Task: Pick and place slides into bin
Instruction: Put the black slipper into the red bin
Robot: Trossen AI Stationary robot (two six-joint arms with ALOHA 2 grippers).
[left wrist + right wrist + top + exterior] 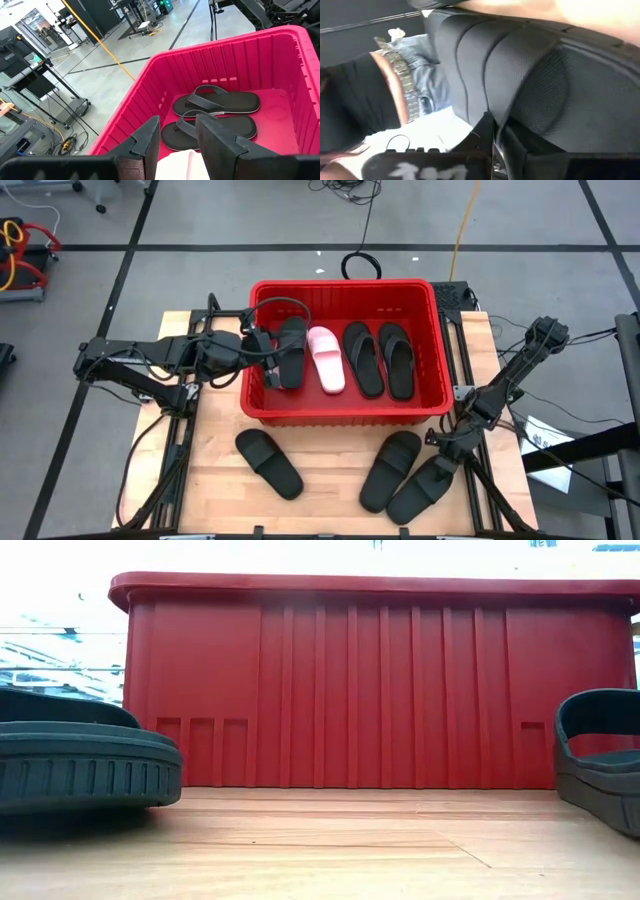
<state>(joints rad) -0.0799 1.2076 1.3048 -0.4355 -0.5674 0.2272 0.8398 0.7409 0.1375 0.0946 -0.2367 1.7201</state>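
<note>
Three matte black slide sandals (270, 464) lie on the wooden worktop (330, 455) along its near edge. Behind them, the large red ribbed plastic bin (345, 412) holds four: three black, one pale pink (327, 360). Left tool (268, 360) hangs open over the bin; right tool (447, 448), closed, touches the near-right sandal (425, 488).

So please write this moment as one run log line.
left pincer: open, over bin | right pincer: shut on black slide | table: three black slides | bin: four slides
</note>
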